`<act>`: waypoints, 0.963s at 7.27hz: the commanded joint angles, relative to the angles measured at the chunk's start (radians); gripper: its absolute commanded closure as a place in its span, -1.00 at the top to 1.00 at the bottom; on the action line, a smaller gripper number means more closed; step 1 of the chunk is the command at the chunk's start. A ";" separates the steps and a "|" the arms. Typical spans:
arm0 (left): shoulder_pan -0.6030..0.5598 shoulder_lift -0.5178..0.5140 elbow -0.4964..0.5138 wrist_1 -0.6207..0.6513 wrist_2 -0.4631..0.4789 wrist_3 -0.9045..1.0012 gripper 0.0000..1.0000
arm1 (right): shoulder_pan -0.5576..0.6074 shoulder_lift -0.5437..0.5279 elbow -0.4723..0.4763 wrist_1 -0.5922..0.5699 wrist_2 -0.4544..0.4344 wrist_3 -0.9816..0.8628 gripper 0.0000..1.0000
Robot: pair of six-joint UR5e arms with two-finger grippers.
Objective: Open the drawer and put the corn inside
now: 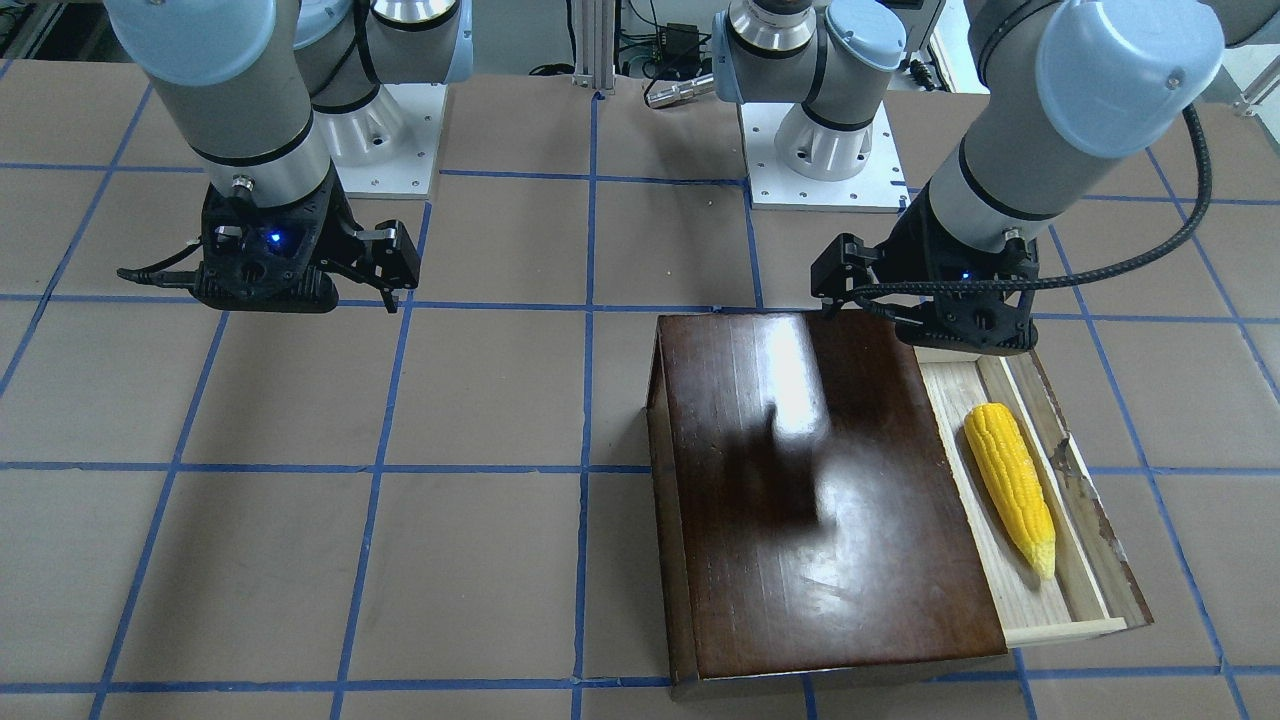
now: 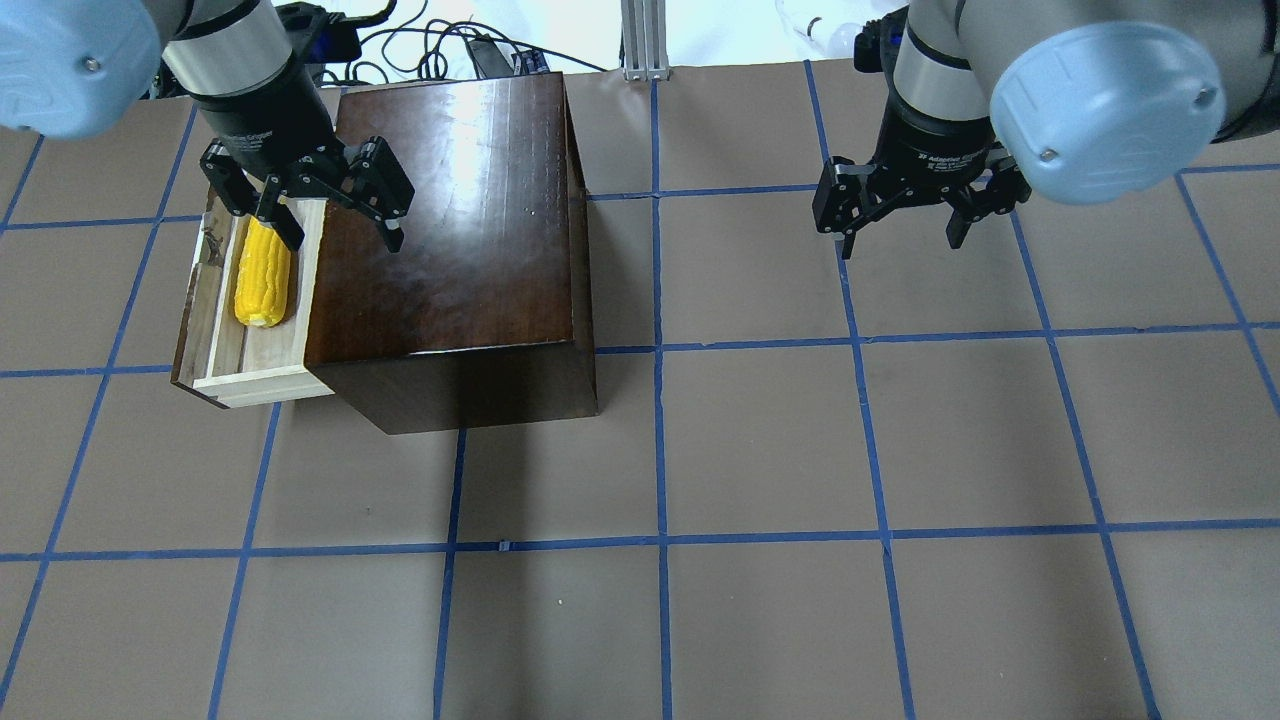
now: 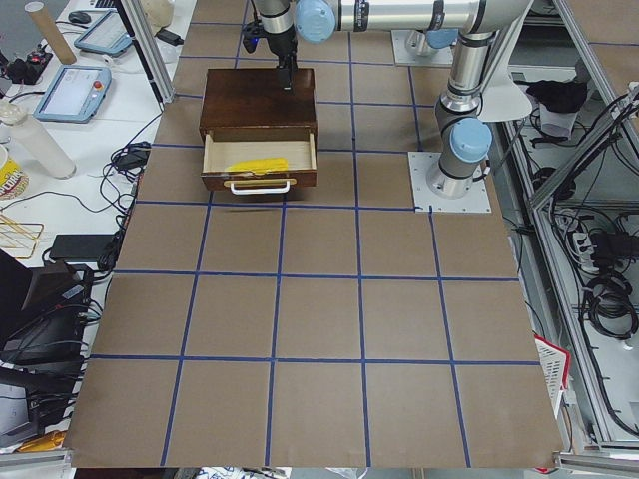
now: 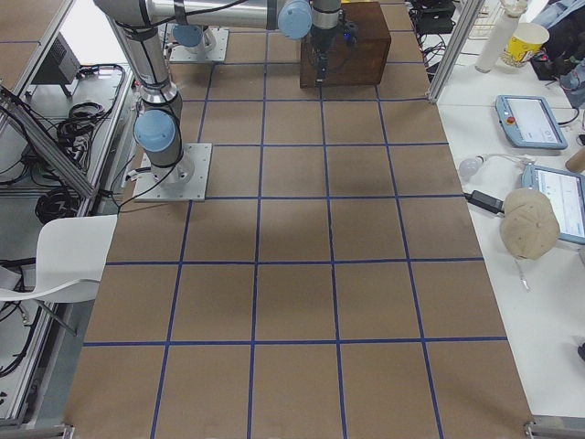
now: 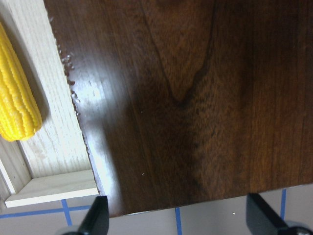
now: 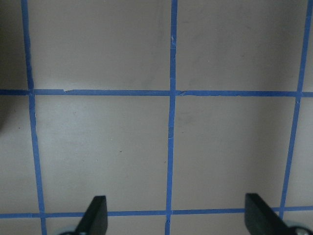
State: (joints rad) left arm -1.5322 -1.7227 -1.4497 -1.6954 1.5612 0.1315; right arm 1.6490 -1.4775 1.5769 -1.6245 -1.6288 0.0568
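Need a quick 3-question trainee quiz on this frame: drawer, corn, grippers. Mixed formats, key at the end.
1. True or false: the corn lies inside the pulled-out drawer.
2. Fill the blank: the right gripper has nothing between its jaws, which stand ___.
3. Which is nearest the box?
A. right gripper
B. left gripper
C. both equally near

Key: 1 true; 2 open; 3 B
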 commanded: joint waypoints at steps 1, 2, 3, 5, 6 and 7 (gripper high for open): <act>0.001 -0.001 -0.011 0.020 -0.001 -0.006 1.00 | 0.000 0.000 0.000 0.000 0.000 0.000 1.00; 0.001 -0.003 -0.011 0.020 -0.004 -0.003 1.00 | 0.000 -0.001 0.000 0.000 -0.002 0.000 1.00; 0.001 0.000 -0.011 0.020 -0.003 -0.003 1.00 | 0.000 -0.001 0.000 -0.002 -0.002 0.000 1.00; 0.001 -0.011 -0.011 0.034 -0.006 -0.003 1.00 | 0.000 -0.001 0.000 -0.002 -0.002 0.000 1.00; 0.001 0.001 -0.009 0.036 -0.010 -0.003 1.00 | 0.000 0.000 0.000 0.000 -0.002 0.000 1.00; 0.001 0.003 -0.011 0.034 -0.007 -0.001 1.00 | 0.000 0.000 0.000 -0.002 -0.002 0.000 1.00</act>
